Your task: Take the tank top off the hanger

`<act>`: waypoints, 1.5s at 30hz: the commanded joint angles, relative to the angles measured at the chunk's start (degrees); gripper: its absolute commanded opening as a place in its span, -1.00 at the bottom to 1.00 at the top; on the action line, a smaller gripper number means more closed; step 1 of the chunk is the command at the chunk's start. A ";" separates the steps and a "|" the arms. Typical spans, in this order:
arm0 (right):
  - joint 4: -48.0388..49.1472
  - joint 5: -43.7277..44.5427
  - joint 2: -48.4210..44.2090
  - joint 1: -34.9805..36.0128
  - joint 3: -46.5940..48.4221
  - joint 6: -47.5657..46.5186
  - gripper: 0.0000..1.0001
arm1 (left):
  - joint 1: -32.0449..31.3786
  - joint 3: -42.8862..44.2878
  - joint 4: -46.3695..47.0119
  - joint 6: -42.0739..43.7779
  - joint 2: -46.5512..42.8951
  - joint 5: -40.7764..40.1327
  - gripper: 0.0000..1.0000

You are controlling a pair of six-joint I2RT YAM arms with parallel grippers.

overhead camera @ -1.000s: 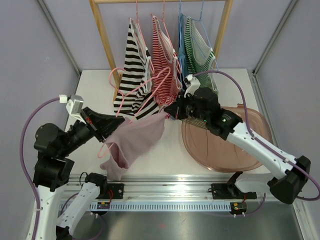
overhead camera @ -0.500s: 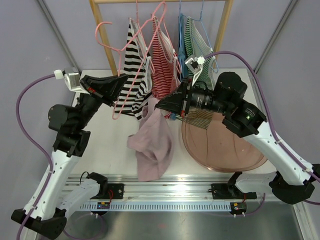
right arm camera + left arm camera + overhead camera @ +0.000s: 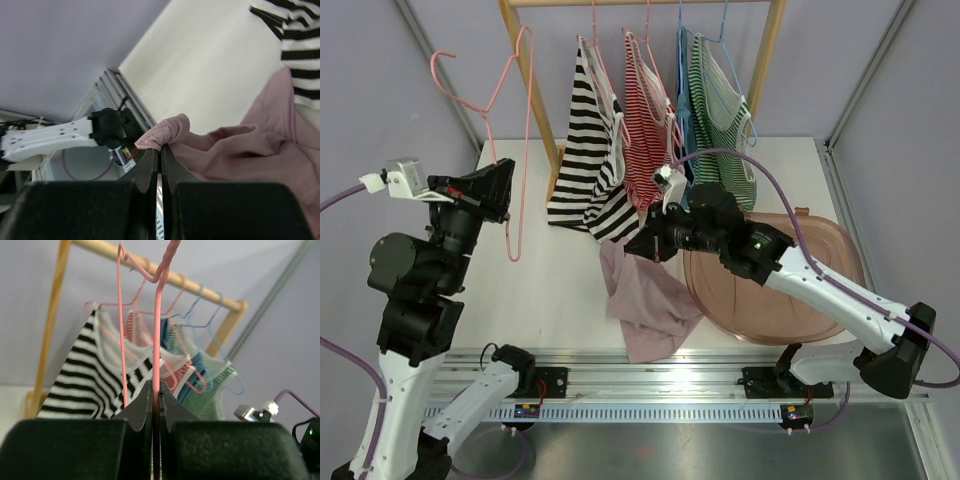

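Note:
The pink tank top (image 3: 645, 295) hangs free of its hanger, draped down from my right gripper (image 3: 635, 245) onto the table. My right gripper (image 3: 160, 150) is shut on a fold of the pink tank top (image 3: 240, 150). My left gripper (image 3: 505, 190) is shut on the bare pink hanger (image 3: 510, 130) and holds it high at the left, away from the rack. In the left wrist view the pink hanger (image 3: 157, 330) rises straight up from between my closed left gripper (image 3: 155, 390).
A wooden rack (image 3: 535, 90) at the back holds a black-striped top (image 3: 585, 150), a red-striped top (image 3: 645, 120) and a green-striped top (image 3: 715, 110) on hangers. A brown round basin (image 3: 820, 270) sits on the white table (image 3: 550, 290) at the right.
My left gripper swung the pink hanger up and to the left, clear of the tank top. My right gripper moved a little way level, and the pink tank top now hangs from it alone.

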 commanded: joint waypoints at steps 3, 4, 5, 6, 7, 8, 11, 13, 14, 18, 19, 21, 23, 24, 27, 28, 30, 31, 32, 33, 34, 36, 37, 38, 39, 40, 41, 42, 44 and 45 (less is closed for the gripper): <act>2.01 10.25 2.94 1.54 -6.79 1.47 -0.47 | -0.17 9.58 -20.22 1.33 5.78 -8.48 -1.00; 2.10 10.25 3.38 1.62 -7.58 1.56 -0.16 | -0.17 10.83 -21.56 1.24 6.58 -8.49 -1.00; 1.23 11.47 3.38 1.71 -7.50 1.56 0.23 | -0.17 12.23 -24.27 1.42 7.63 -8.31 -1.00; 0.61 12.26 3.38 1.71 -7.24 1.47 0.93 | -0.17 14.59 -25.25 1.42 9.47 -8.14 -1.00; -0.09 12.97 2.86 1.71 -6.45 0.78 0.99 | -0.17 15.92 -26.13 1.85 10.79 -7.26 -1.00; -1.49 14.72 2.42 1.80 -5.83 0.25 0.99 | -0.17 17.15 -27.80 2.12 11.94 -6.99 -1.00; -3.69 18.66 -0.04 1.71 -4.34 -1.42 0.99 | -0.08 23.30 -31.83 3.26 17.73 -5.76 -1.00; -4.32 20.00 -2.14 1.71 -4.33 -1.86 0.99 | 0.10 27.78 -33.26 3.87 21.85 -5.41 -1.00; -4.23 20.53 -2.76 1.71 -4.68 -1.78 0.99 | 0.36 29.28 -33.52 3.97 23.36 -5.32 -1.00; -2.92 19.31 -5.23 1.71 -7.67 -0.73 0.99 | 4.39 36.57 -33.08 4.32 30.12 -0.67 -1.00; -2.65 18.96 -5.49 1.71 -8.46 -0.55 0.99 | 5.01 38.94 -33.35 4.49 33.71 1.25 -1.00; -2.39 18.16 -5.75 1.71 -9.25 -0.20 0.99 | 6.68 45.53 -34.14 4.41 37.50 1.79 -1.00; -1.34 16.85 -6.72 1.71 -10.57 0.33 0.99 | 8.00 51.14 -33.71 4.93 42.50 5.74 -1.00; -0.81 16.76 -6.98 1.71 -11.10 0.51 0.99 | 8.10 52.75 -33.35 5.11 43.93 6.19 -1.00; 0.78 13.42 -8.30 1.71 -13.20 1.12 0.99 | 8.62 57.66 -31.59 5.99 48.94 6.98 -1.00; 0.87 12.98 -8.39 1.71 -13.38 1.30 0.99 | 8.88 58.99 -31.07 6.34 50.25 7.50 -1.00; 2.27 10.96 -8.57 1.71 -14.61 1.73 0.99 | 9.33 61.01 -30.10 6.52 53.06 6.46 -1.00; 2.97 10.17 -8.57 1.80 -15.14 2.09 0.99 | 9.41 61.11 -28.44 6.60 53.78 6.28 -1.00; 4.37 8.25 -8.48 1.71 -15.67 2.35 0.99 | 9.76 61.11 -27.47 6.86 54.31 6.37 -1.00; 4.73 7.27 -8.13 1.80 -16.37 2.79 0.99 | 9.85 61.46 -26.68 7.13 55.70 6.19 -1.00; 5.08 5.70 -8.04 1.71 -16.64 2.88 0.99 | 10.03 61.81 -25.63 7.13 56.41 5.50 -1.00; 5.70 4.98 -7.69 1.71 -17.60 2.97 0.99 | 10.73 62.78 -25.09 6.96 58.95 5.40 -1.00; 5.61 4.72 -7.60 1.71 -17.78 2.79 0.99 | 10.91 64.35 -25.44 6.95 60.01 5.40 -1.00; 5.35 4.45 -7.60 1.71 -17.95 2.53 0.99 | 11.26 64.89 -25.44 6.87 60.98 5.40 -1.00; 5.18 4.01 -7.34 1.71 -18.04 1.75 0.99 | 11.52 65.33 -25.61 6.61 62.64 5.57 -0.95; 4.83 3.14 -7.08 1.71 -17.87 1.30 0.99 | 11.70 66.20 -25.88 6.34 63.27 5.66 -0.92; 3.87 2.87 -6.73 1.71 -17.61 0.95 0.99 | 11.96 66.21 -25.97 5.99 63.54 6.10 -0.92; 3.42 2.52 -5.94 1.71 -17.17 0.25 0.99 | 12.05 65.86 -25.79 5.64 63.80 6.45 -0.91; 1.58 2.51 -4.71 1.71 -16.55 -0.28 0.99 | 12.05 63.68 -25.53 5.55 63.37 7.42 -0.85; 0.87 3.21 -3.40 1.80 -15.77 -0.98 0.99 | 12.05 62.70 -25.09 5.29 62.84 7.68 -0.82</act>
